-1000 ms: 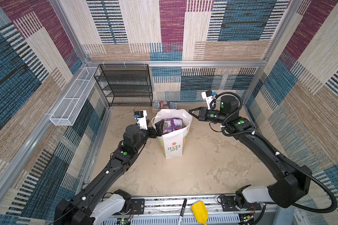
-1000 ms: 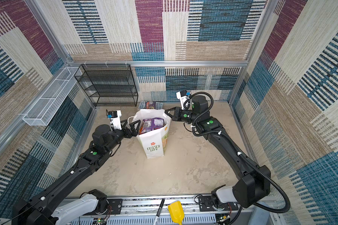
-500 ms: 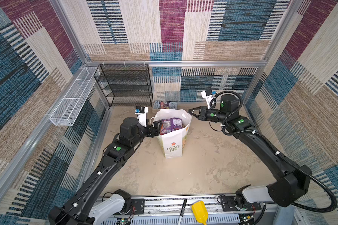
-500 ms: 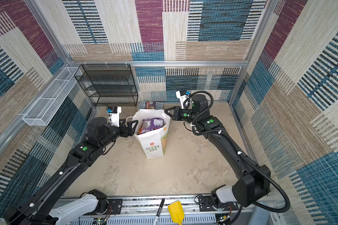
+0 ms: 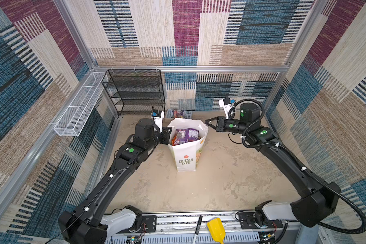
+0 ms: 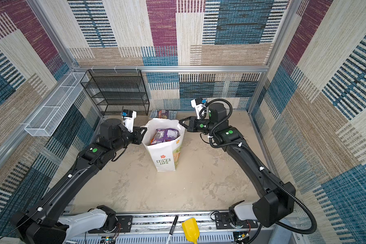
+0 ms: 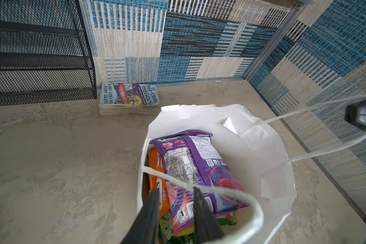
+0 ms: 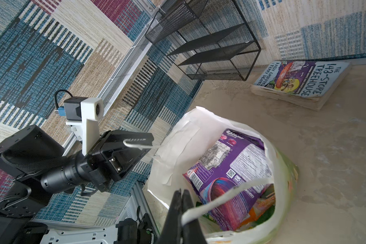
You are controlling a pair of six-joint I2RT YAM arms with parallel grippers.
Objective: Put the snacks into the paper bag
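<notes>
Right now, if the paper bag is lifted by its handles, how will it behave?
The paper bag would likely sag and flex: thin, creased walls. The snacks down inside probably make it bottom-heavy, less apt to tip if pushed.

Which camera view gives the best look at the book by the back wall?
The right wrist view: the book is large, its title readable. The left wrist view shows it smaller and flatter. In both top views it is tiny, beyond the bag.

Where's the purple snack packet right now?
In both top views the glossy purple plastic snack packet lies topmost inside the tall white paper bag, mid-table, just before the colourful paperback book.
</notes>
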